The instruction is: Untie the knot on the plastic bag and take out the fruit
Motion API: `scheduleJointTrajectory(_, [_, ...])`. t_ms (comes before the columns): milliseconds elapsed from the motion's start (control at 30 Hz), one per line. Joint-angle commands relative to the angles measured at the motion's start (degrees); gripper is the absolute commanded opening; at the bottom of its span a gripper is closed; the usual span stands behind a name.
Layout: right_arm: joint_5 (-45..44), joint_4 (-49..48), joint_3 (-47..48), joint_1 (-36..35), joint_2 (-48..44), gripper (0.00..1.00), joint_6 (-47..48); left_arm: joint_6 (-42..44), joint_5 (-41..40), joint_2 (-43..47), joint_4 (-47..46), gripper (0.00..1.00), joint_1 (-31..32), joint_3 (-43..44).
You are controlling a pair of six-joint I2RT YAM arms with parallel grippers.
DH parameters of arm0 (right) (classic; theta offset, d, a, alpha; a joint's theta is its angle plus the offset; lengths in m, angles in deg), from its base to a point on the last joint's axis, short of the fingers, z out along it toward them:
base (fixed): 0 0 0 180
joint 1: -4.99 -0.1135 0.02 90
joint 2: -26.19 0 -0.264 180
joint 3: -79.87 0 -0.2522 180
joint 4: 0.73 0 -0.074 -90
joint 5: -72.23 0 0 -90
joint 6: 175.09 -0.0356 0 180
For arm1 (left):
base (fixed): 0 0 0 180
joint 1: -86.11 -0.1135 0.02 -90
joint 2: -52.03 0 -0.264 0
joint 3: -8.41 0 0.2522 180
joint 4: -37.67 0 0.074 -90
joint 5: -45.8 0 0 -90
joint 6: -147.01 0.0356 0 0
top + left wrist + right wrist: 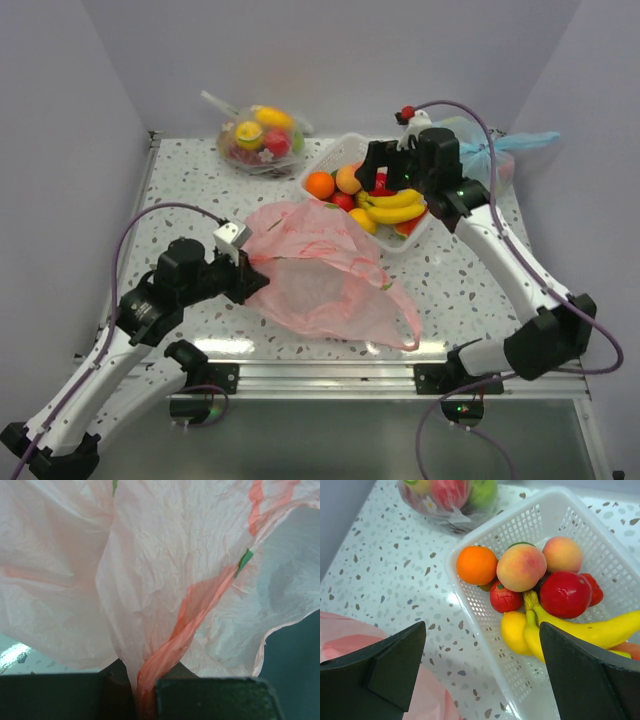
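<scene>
Now we pinch bag [320, 280] in left end effector [145, 697], closed tight, to steady it. Right end effector [485, 672] wide open, empty, above fruit [520, 567] in basket [497, 517].

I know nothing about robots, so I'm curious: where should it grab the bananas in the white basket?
Probably grip the bananas across their curved middle, coming straight down from above. They lie on top of the other fruit, and the basket walls block a sideways approach.
</scene>
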Motion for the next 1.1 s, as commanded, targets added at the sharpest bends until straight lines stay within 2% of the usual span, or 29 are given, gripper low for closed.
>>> scheduleJointTrajectory(0, [-1.71, -2.32, -4.74, -0.11, -7.31, 0.99, 0.84, 2.09, 3.0, -1.29, -3.4, 0.0, 0.38, 2.46])
scheduleJointTrajectory(133, [-6.45, -0.22, -8.61, -0.11, -16.1, 0.99, 0.92, -2.55, -3.66, -4.01, -1.65, 0.0, 0.3, 1.85])
scheduleJointTrajectory(267, [-12.34, 2.68, -11.51, -0.11, -25.49, 0.99, 1.97, -12.47, -19.81, -7.53, 4.24, 0.0, 0.38, 1.67])
scheduleJointTrajectory(367, [-14.72, 6.2, -12.13, -0.11, -29.29, 0.99, 2.42, -19.06, -25.98, -8.42, 7.05, 0.0, 0.29, 0.8])
scheduleJointTrajectory(467, [-16.74, 9.1, -13.18, -0.11, -34.3, 0.99, 2.42, -24.25, -27.84, -8.07, 7.06, 0.02, 0.29, -0.96])
scheduleJointTrajectory(533, [-18.32, 11.12, -13.63, -0.11, -38.34, 0.99, 2.33, -27.6, -28.64, -7.89, 8.28, 0.13, 0.29, -1.75])
scheduleJointTrajectory(567, [-18.76, 11.82, -14.15, -0.11, -39.83, 0.99, 2.24, -28.22, -29.08, -7.72, 8.72, 0.28, 0.29, -1.75])
scheduleJointTrajectory(633, [-20.25, 13.84, -14.59, -0.11, -43.79, 0.99, 1.98, -29.02, -29.43, -6.4, 9.78, 0.41, 0.29, -1.49])
scheduleJointTrajectory(667, [-20.61, 14.37, -14.86, -0.11, -44.93, 0.99, 1.8, -29.02, -30.04, -5.7, 10.13, 0.55, 0.29, -1.32])
scheduleJointTrajectory(733, [-21.66, 16.22, -14.95, -0.11, -48.35, 0.99, 1.72, -29.37, -30.92, -3.33, 11.97, 0.71, 0.29, 0.26])
scheduleJointTrajectory(767, [-22.19, 16.75, -15.12, -0.11, -49.24, 0.99, 1.72, -29.37, -31.8, -2.45, 12.76, 0.86, 0.29, 1.05])
scheduleJointTrajectory(800, [-22.63, 17.8, -15.12, -0.11, -50.38, 0.99, 1.8, -29.37, -32.24, -0.96, 14.6, 0.93, 0.29, 2.71])
scheduleJointTrajectory(867, [-23.68, 18.86, -15.21, -0.11, -53.11, 0.99, 1.8, -29.37, -33.38, 0.19, 16.72, 1.0, 0.29, 5.35])
scheduleJointTrajectory(1067, [-24.3, 21.41, -15.47, -0.11, -58.56, 0.99, 2.07, -28.23, -35.22, 6.51, 21.12, 1.0, 0.29, 10.28])
